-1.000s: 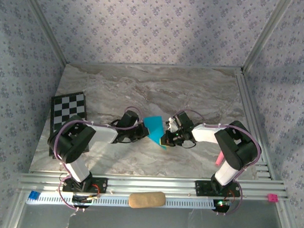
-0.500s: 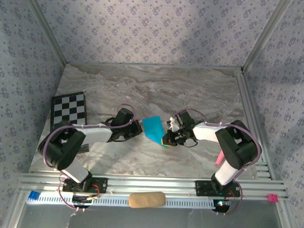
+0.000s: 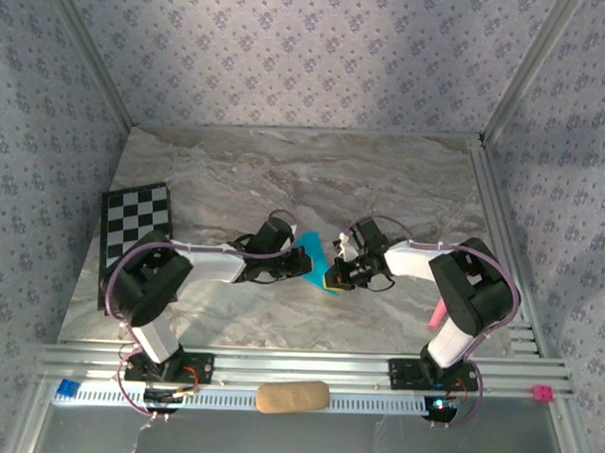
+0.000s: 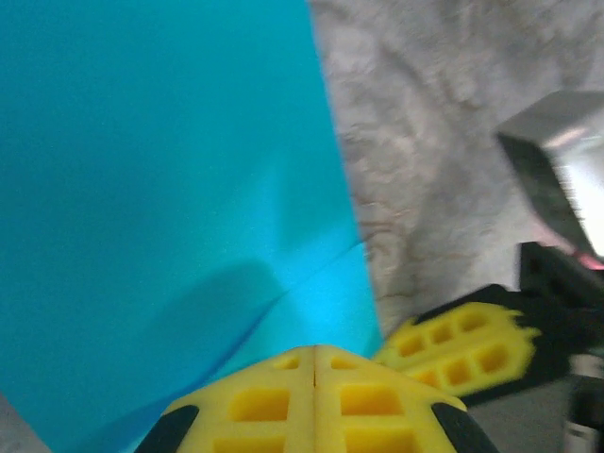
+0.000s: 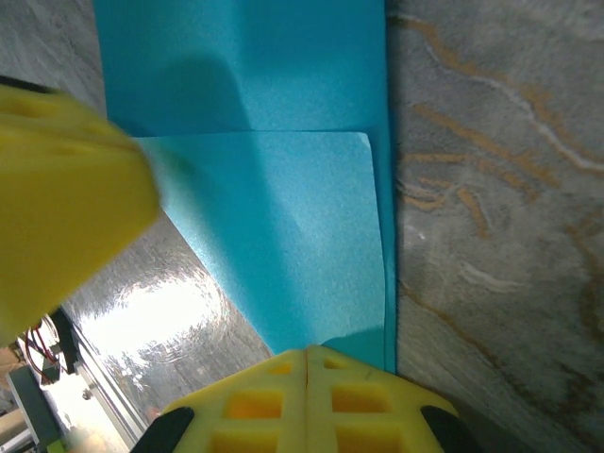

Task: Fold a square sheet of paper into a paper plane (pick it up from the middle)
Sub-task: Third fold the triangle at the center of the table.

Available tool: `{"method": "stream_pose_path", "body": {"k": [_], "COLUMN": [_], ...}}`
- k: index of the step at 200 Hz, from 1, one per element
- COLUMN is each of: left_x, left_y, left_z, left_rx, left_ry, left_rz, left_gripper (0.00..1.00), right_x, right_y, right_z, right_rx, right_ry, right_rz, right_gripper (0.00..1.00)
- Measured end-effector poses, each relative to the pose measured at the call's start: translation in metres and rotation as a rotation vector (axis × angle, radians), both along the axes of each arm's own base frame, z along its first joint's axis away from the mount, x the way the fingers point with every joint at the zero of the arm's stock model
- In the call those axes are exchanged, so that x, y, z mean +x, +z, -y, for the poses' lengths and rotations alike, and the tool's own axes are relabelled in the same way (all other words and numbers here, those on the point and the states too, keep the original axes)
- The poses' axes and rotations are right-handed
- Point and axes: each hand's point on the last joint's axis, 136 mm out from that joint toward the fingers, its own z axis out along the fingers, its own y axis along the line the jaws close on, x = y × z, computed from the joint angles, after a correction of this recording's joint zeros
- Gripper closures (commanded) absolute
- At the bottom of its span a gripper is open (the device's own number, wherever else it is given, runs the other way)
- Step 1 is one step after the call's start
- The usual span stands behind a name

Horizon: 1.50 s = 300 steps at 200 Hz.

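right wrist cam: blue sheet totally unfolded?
No: a triangular flap of the square sheet of paper lies folded over the layer beneath.

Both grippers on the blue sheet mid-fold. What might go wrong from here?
1. The left gripper and right gripper, both shut, sit close together at the square sheet of paper; a small drift might knock their fingers together.
2. The folded flap lies slightly inside the sheet's edge in the right wrist view; pressing now may set a skewed crease.
3. The sheet rests on the glossy marble table; a sideways push could slide it instead of creasing it.
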Motion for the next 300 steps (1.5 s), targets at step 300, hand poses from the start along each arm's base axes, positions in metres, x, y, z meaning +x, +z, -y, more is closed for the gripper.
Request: {"method": "stream_pose_path", "body": {"k": [300], "left_x": [0.002], "left_y": [-0.014], "left_z": [-0.006], "left_rx": [0.039], "left_ry": [0.022], "left_rz": [-0.017], "left_gripper": [0.98], "right_x": [-0.022], "right_y": [0.0], "right_z": [0.022], "right_rx": [0.023], "right_ry": [-0.014], "right_rz": [0.015], "right_gripper": [0.97]}}
